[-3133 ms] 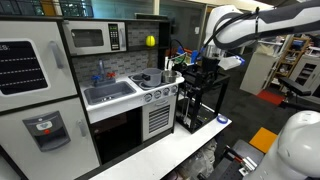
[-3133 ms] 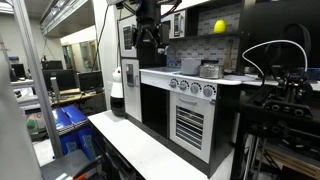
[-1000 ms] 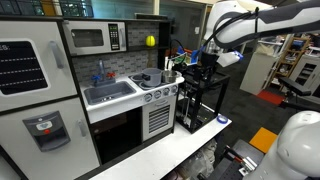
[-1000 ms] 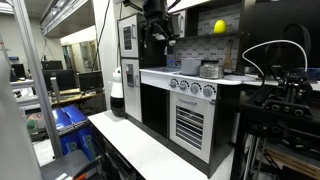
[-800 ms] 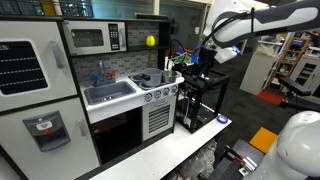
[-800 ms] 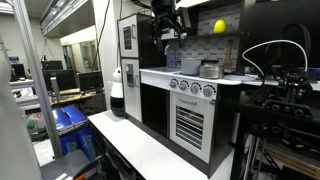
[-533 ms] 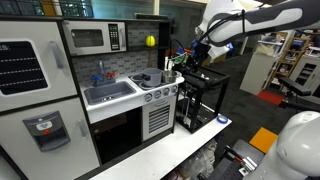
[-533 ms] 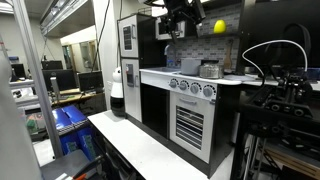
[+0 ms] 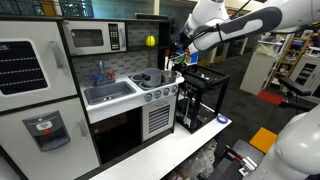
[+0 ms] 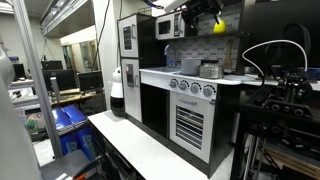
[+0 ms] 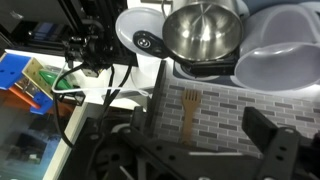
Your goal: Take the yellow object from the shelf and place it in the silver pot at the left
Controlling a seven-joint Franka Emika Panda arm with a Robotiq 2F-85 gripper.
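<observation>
The yellow object is a small ball on the dark shelf of the white toy kitchen, to the right of the microwave; it also shows in an exterior view. The silver pot stands on the stove below and shows in an exterior view and the wrist view. My gripper hangs open and empty in front of the shelf, beside the ball. In the wrist view its fingers stand wide apart over the brick backsplash; the ball is out of that view.
A grey sink basin lies left of the stove, with a microwave above and a toy fridge at far left. A black rack stands right of the kitchen. A grey dish sits beside the pot.
My arm has risen and swung toward the kitchen, bringing the gripper from beside the black rack up to shelf height near the ball. The ball and pot have not moved.
</observation>
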